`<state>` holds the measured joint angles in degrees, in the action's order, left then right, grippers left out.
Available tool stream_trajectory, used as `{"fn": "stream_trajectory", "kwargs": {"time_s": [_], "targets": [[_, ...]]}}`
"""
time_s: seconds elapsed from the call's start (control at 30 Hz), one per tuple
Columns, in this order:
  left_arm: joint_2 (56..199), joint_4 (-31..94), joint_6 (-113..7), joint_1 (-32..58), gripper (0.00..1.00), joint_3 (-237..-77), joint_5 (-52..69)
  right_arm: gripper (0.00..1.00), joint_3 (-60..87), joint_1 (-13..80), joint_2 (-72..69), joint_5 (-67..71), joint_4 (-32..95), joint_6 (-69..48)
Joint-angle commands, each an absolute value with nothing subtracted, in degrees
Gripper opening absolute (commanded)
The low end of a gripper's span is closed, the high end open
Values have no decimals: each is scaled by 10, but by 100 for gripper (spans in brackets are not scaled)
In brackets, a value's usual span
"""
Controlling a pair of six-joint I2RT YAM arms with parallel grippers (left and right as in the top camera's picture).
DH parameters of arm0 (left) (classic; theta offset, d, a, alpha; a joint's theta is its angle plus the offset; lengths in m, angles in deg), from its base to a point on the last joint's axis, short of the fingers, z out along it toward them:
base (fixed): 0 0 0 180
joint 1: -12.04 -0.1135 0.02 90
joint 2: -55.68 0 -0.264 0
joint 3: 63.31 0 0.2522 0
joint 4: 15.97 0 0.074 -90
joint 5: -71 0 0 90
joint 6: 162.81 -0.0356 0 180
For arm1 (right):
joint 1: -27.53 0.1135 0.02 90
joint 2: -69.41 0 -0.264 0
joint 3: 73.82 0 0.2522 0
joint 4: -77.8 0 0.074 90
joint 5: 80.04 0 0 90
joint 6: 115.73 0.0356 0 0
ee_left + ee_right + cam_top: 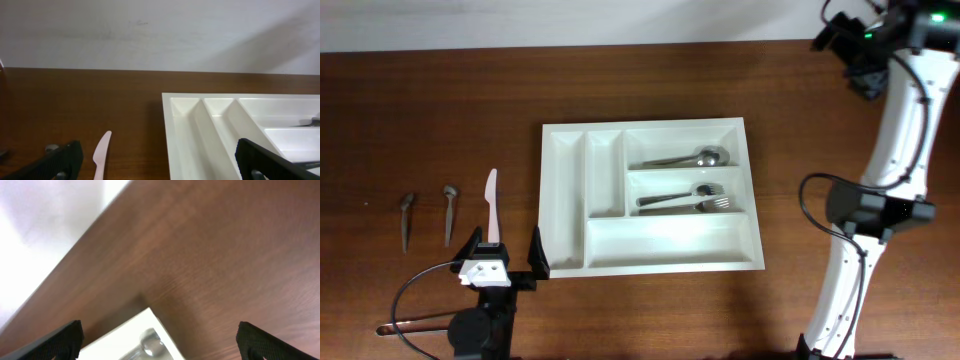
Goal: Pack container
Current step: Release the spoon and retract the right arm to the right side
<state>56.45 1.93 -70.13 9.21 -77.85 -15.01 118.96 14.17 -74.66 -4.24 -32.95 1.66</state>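
The container (548,200) is a big white tray lying flat mid-table, with metal spoons (685,158) in its top right compartment and forks (685,202) in the one below. A white plastic knife (492,205) lies just left of the container. My left gripper (505,252) stands open at the knife's near end, with the knife (101,155) and the container's left edge (172,135) in view between its fingers. My right gripper (842,55) hangs open and empty, high over the far right of the table. Its view takes in the container's corner (150,317) and a spoon bowl (150,341).
Two dark spoons (406,218) (449,212) lie on the wood left of the knife. A silvery utensil handle (415,325) rests by the left arm's base. A pale wall runs along the table's far edge (150,69).
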Motion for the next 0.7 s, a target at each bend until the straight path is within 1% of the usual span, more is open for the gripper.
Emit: {"fn": "stream_trajectory", "kwargs": {"time_s": [0.0, 0.1, 0.2, 0.27, 0.33, 0.43, 0.57, 0.67], "targets": [[560, 21, -698, 89, 99, -776, -156, 99, 1174, 125, -666, -96, -333, -117], [560, 21, -698, 89, 99, -776, -156, 99, 1104, 109, -601, -95, -333, -137], [560, 21, -698, 89, 99, -776, -156, 99, 990, 98, -518, -82, -333, -181], [560, 21, -698, 89, 99, -776, -156, 99, 903, 94, -461, -38, -333, -209], [560, 21, -698, 89, 99, -776, -156, 99, 815, 94, -405, 22, -333, -213], [560, 21, -698, 89, 99, -776, -156, 99, 712, 94, -339, 62, -333, -239], [560, 21, -698, 89, 99, -776, -156, 99, 608, 95, -287, 61, -333, -331], [560, 21, -698, 89, 99, -776, -156, 99, 533, 94, -258, 62, -333, -346]]}}
